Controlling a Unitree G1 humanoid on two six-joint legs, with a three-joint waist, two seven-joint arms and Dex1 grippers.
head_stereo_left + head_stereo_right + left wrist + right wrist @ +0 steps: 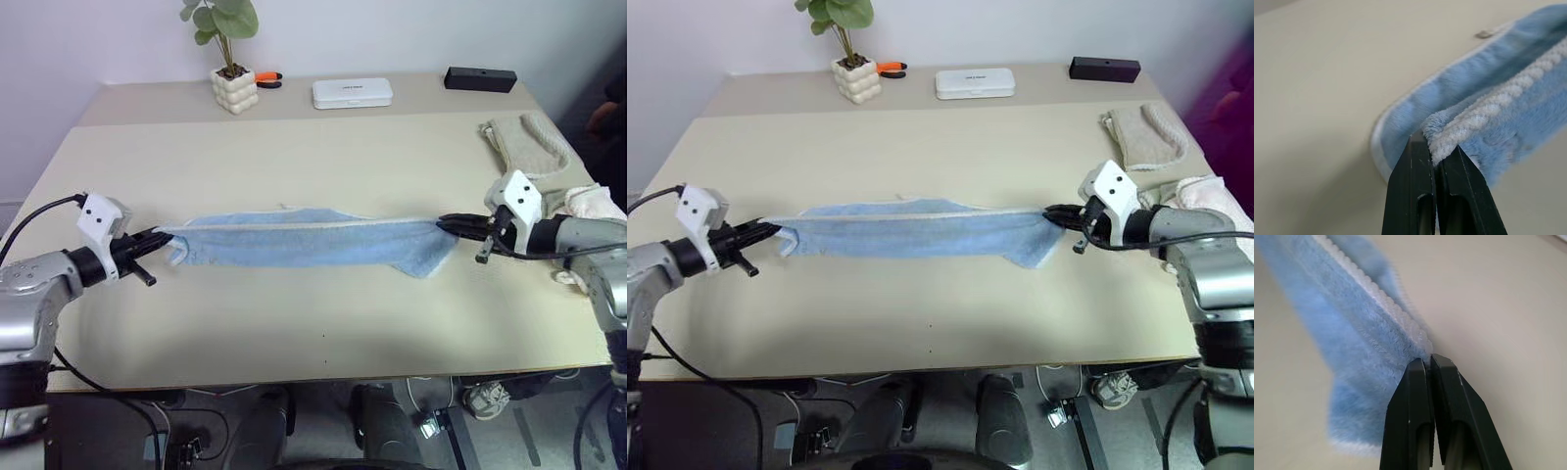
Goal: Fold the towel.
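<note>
Left eye view: you see the towel (pixel 304 238) stretched along the 9-to-3 o'clock axis, left gripper (pixel 157 238) and right gripper (pixel 453 225) each clamped on an end.

Pale towel (pixel 594 204) partly behind right arm, cut by edge

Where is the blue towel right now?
The blue towel is stretched across the middle of the table, pinched at its ends by the left claw and the right claw.
</note>
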